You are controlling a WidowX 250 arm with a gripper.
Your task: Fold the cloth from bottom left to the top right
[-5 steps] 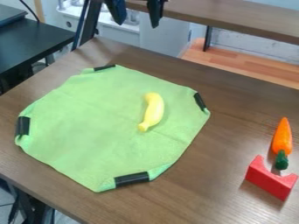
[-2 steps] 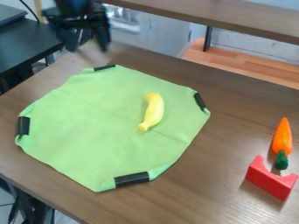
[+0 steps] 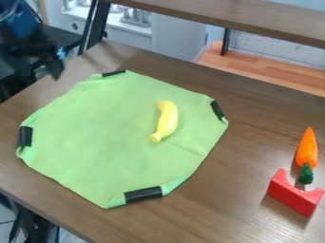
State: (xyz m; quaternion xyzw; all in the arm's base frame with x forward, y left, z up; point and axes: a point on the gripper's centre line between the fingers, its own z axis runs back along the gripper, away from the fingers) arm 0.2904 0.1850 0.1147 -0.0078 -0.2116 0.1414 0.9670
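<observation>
- The claw (image 3: 41, 73) is positioned at 10 o'clock in the view, apart from the cloth (image 3: 89, 123). Its two fingers are spread apart, and nothing is held between them.
- The cloth, light green, is laid out flat on the brown wooden table (image 3: 254, 116), from the centre of the view out toward 9 o'clock. No part of it is folded over toward the opposite side.
- Four black bands are fitted at the cloth's corners. Taking the cloth's centre as the dial's centre, they are located at 12 (image 3: 114, 73), 2 (image 3: 217, 109), between 5 and 6 (image 3: 143, 194), and 9 o'clock (image 3: 24, 136).
- A curled edge is formed beside the band between 5 and 6 o'clock.
- A yellow toy banana (image 3: 167, 121) is placed on the cloth, toward 2 o'clock from its centre. Its upper end is directed at 12 o'clock, its lower end at 7.
- A red notched block (image 3: 295, 193) is set on the table at 4 o'clock in the view, apart from the cloth.
- An orange toy carrot (image 3: 307, 149) is located at the block's notch, green end nearest; its orange tip is directed at 12 o'clock.
</observation>
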